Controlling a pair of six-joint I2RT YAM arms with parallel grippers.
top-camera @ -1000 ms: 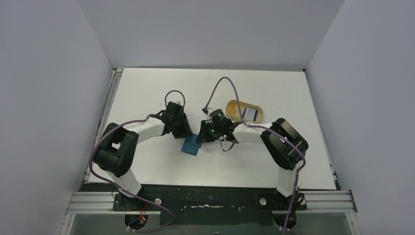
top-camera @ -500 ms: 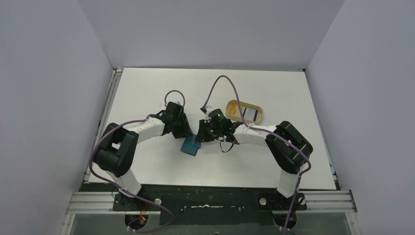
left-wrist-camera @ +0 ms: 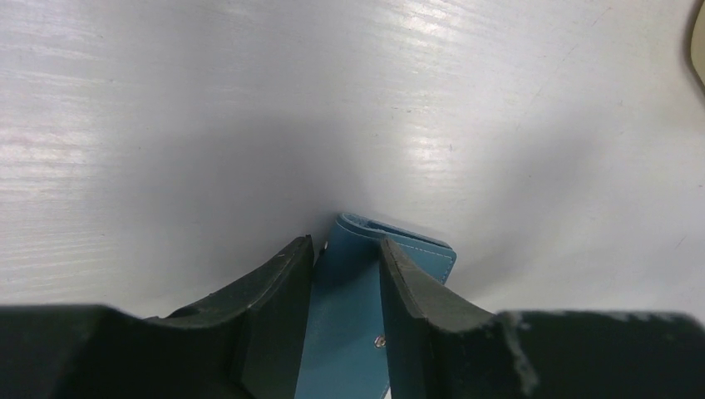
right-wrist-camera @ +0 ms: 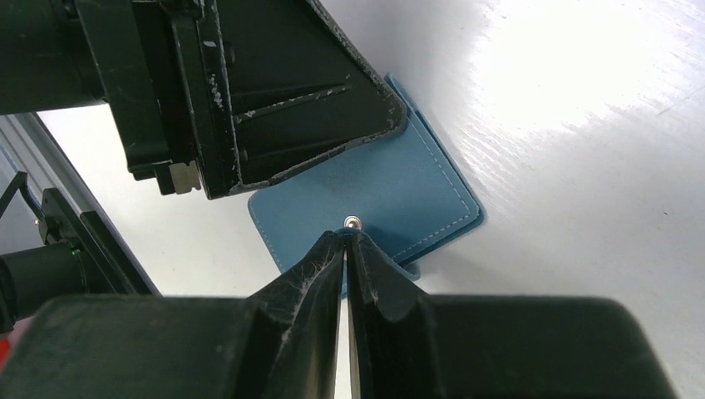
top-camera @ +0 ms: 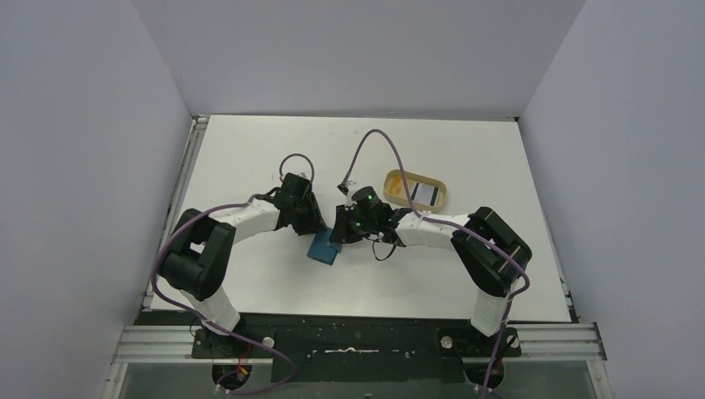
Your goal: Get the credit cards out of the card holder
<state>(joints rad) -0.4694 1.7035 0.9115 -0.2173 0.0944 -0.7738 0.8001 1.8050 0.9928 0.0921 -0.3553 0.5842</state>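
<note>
The teal card holder [top-camera: 323, 248] lies folded flat on the white table between both arms. My left gripper [top-camera: 315, 226] is closing on its folded end, and teal leather [left-wrist-camera: 345, 324] fills the gap between the fingers [left-wrist-camera: 278, 287]. My right gripper [right-wrist-camera: 347, 235] is shut at the card holder's near edge, just below the metal snap stud [right-wrist-camera: 352, 222]. The short strap [right-wrist-camera: 409, 271] curls round its fingertips. One credit card [top-camera: 425, 194], white with black bands, lies in the tan tray [top-camera: 391, 177]. Any cards inside the card holder are hidden.
The tan oval tray sits to the right of and behind the grippers, and its rim [left-wrist-camera: 698, 41] shows in the left wrist view. Purple cables loop above both wrists. The left arm's black finger [right-wrist-camera: 291, 108] overhangs the card holder close to my right fingertips.
My right gripper has barely moved at the card holder's edge. The left gripper and the card holder have stayed put.
</note>
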